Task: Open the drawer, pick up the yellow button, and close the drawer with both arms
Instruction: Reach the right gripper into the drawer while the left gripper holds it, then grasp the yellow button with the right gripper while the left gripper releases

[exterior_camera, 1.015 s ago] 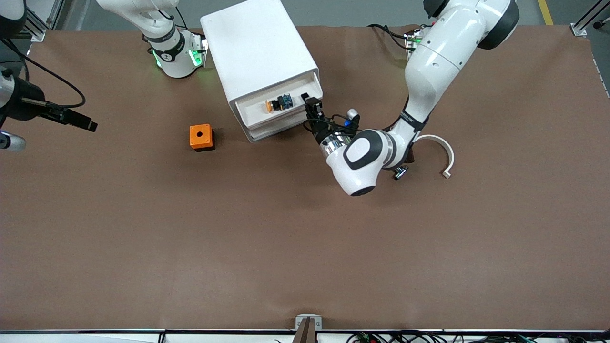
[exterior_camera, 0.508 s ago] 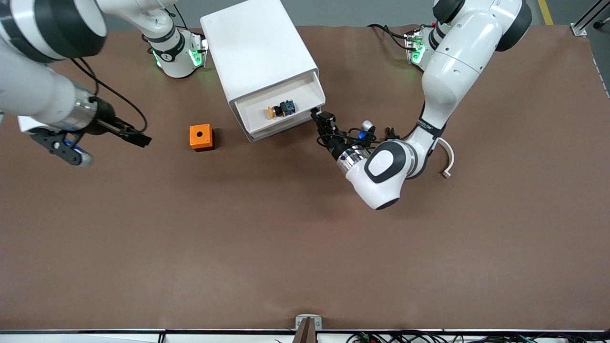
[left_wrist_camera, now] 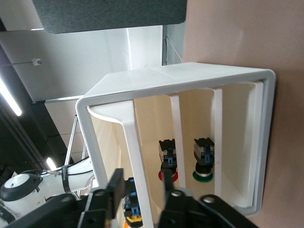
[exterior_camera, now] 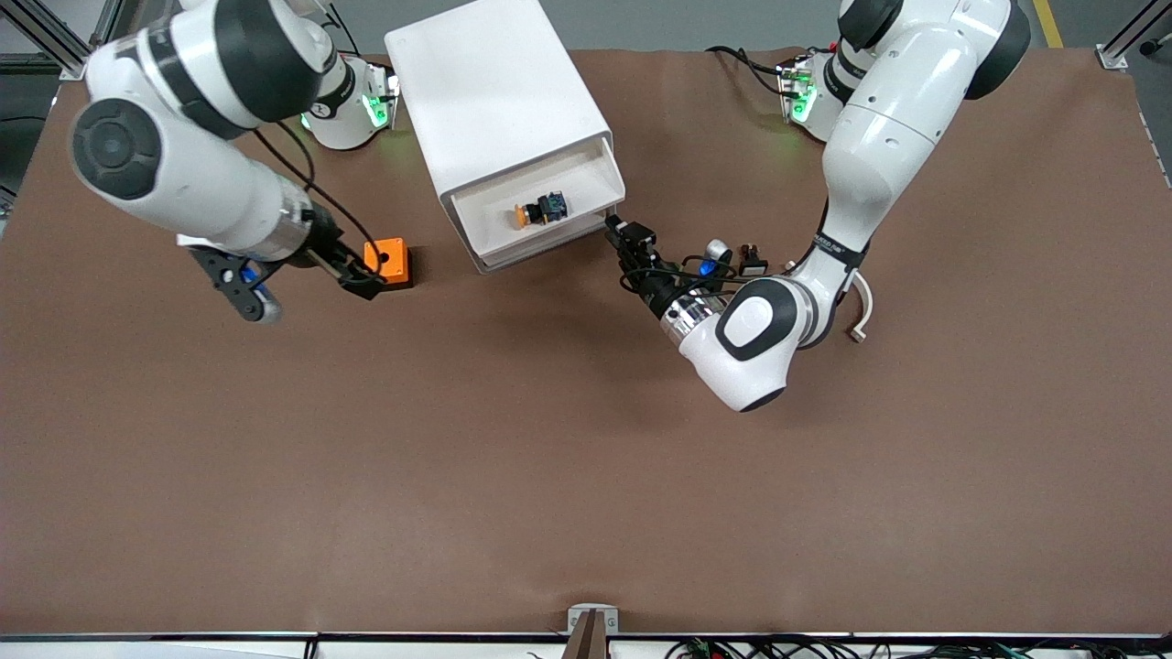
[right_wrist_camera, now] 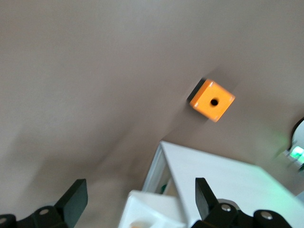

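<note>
Lying in the pulled-out drawer (exterior_camera: 540, 215), the button (exterior_camera: 538, 210) sits between two parted pincers: left (exterior_camera: 626, 231), right (exterior_camera: 359, 275).

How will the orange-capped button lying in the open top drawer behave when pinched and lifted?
The button looks small and rigid, so probably light. Its round orange cap suggests it may roll or twist in a grip. Lying on its side in the drawer, its blocky body probably offers flatter grip faces.

Uppermost shallow white tray drawer (exterior_camera: 540, 212) of boxy white plastic cabinet (exterior_camera: 499, 110) now pulled further out; left black two-finger end effector (exterior_camera: 623, 231) off drawer's corner, backed away toward front camera, fingers parted; right black two-finger end effector (exterior_camera: 362, 275) swung in from counter's edge, now over counter beside orange cube box with hole (exterior_camera: 388, 262), fingers wide apart
</note>
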Action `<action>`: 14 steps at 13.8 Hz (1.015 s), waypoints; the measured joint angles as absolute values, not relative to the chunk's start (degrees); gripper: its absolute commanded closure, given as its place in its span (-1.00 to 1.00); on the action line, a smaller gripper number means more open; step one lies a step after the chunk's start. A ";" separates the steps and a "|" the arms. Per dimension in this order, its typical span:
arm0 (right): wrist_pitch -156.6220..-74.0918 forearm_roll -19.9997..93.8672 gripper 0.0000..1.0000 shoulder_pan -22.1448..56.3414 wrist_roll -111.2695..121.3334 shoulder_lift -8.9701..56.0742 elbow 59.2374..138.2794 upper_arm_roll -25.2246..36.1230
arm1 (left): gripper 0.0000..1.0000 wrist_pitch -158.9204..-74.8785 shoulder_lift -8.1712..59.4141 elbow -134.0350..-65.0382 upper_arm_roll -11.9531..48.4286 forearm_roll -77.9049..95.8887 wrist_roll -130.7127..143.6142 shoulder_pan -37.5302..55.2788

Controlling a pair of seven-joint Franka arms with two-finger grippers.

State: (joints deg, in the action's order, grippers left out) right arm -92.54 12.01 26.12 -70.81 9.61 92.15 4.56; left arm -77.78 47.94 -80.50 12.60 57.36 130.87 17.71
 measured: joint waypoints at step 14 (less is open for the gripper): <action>-104.39 14.07 -1.00 41.77 -93.49 12.40 100.32 4.49 | -1.00 -77.79 47.93 -78.75 12.39 52.35 120.45 16.90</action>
State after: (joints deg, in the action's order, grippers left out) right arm -104.39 14.07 41.77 -93.49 12.40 100.32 4.49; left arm -77.79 47.93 -78.75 12.39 52.35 120.45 16.90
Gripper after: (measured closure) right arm 0.000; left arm 0.000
